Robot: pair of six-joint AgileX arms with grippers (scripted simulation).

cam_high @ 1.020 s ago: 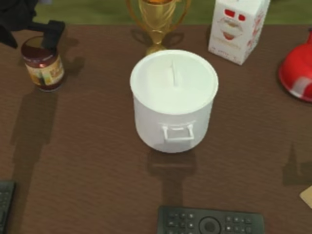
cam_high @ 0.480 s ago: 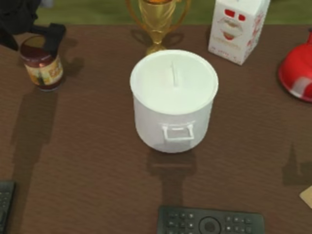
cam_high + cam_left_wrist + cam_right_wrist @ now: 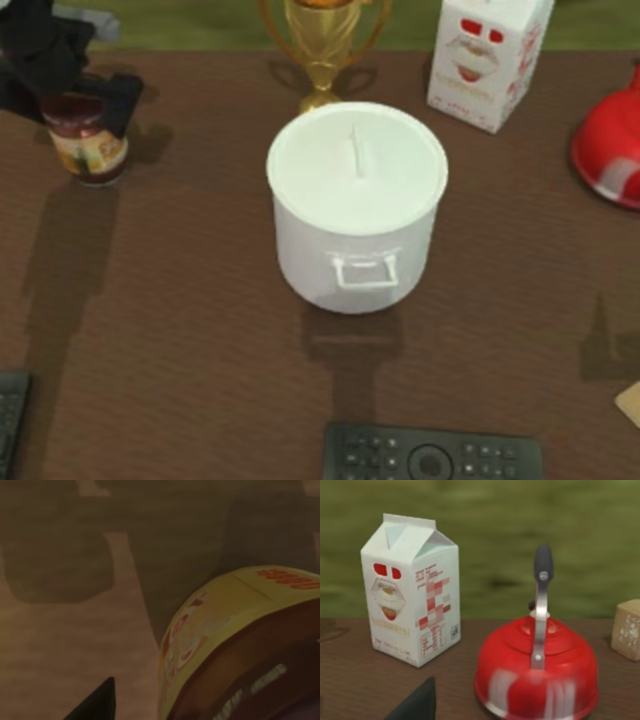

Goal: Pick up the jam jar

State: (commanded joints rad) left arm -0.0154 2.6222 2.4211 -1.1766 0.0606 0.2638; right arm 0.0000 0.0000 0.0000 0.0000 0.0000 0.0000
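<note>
Left gripper [image 3: 75,85] poised over the jam jar [image 3: 85,140] at the far left of the worktop [image 3: 180,330], seen from above. The jar stands upright on the worktop, so a descent from overhead brings one finger down each side of its lid; the dark finger [image 3: 122,100] on the jar's right side sits against the lid rim, while the opposite finger is masked by the gripper body. The jar therefore lies directly beneath and partly between the fingers, its label still showing below them. Whether the fingers have clenched on the glass or merely bracket it cannot be told from these views.

In the left wrist view the jam jar [image 3: 240,645] fills the near field, its yellow-orange label curving past one dark finger tip [image 3: 97,705], consistent with a jar very close to the palm.

Beyond the fingers, toward the centre of the worktop, a white pot [image 3: 357,205] with its lid on stands well apart from the jar, with a gold trophy [image 3: 322,45] behind it. Farther still, on the right, are a milk carton [image 3: 487,60] and a red kettle [image 3: 610,150]; a remote control [image 3: 432,455] lies at the front edge.

The right arm is parked out of the top view; its wrist camera faces the carton and kettle, and its finger state cannot be told.
</note>
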